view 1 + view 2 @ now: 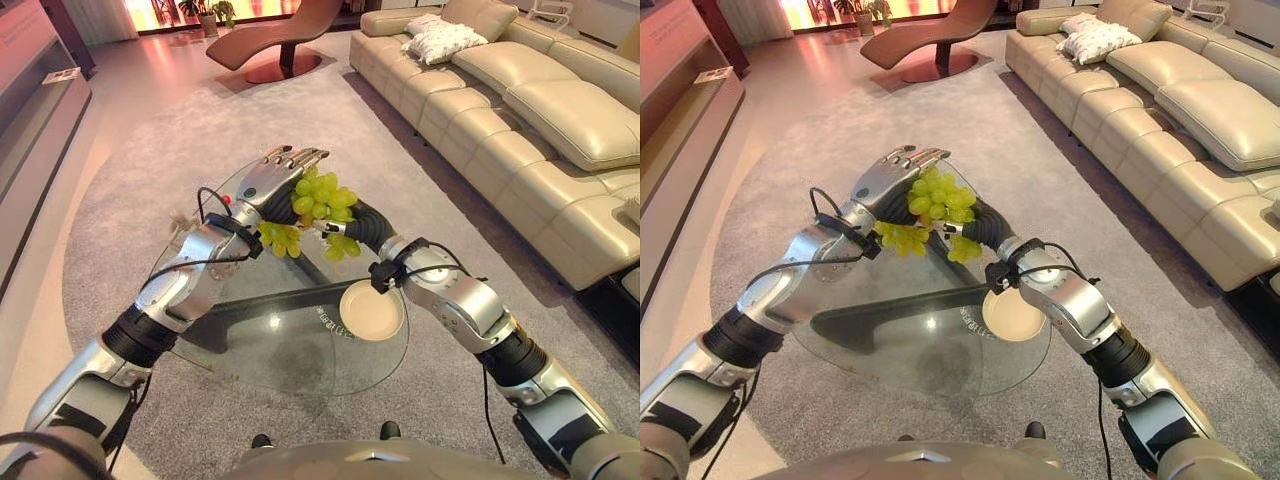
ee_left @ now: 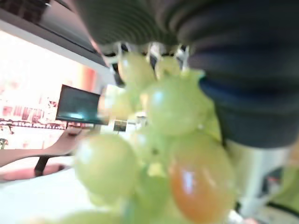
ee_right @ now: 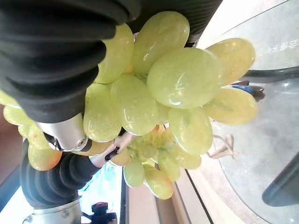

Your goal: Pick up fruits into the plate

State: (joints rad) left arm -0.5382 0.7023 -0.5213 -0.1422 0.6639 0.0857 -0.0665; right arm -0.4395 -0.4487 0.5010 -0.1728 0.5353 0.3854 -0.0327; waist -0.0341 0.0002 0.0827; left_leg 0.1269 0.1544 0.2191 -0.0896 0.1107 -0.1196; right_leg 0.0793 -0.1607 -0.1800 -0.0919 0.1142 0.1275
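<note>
At frame centre, a bunch of pale green grapes point(image 1: 322, 200) is hanging above the glass table point(image 1: 290, 345), between both hands. The left hand point(image 1: 268, 178) is extending straight fingers over it; the right hand point(image 1: 352, 222) is apparently gripping it, fingers hidden. The round cream plate point(image 1: 371, 310) is lying lower right.

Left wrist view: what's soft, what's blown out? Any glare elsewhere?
Left wrist view: grapes sit too close and smear, bright background behind them washes out. Right wrist view: grapes crisp, with small highlights. Left eye view: glass table shows a light spot; window strip at top overexposed.
</note>
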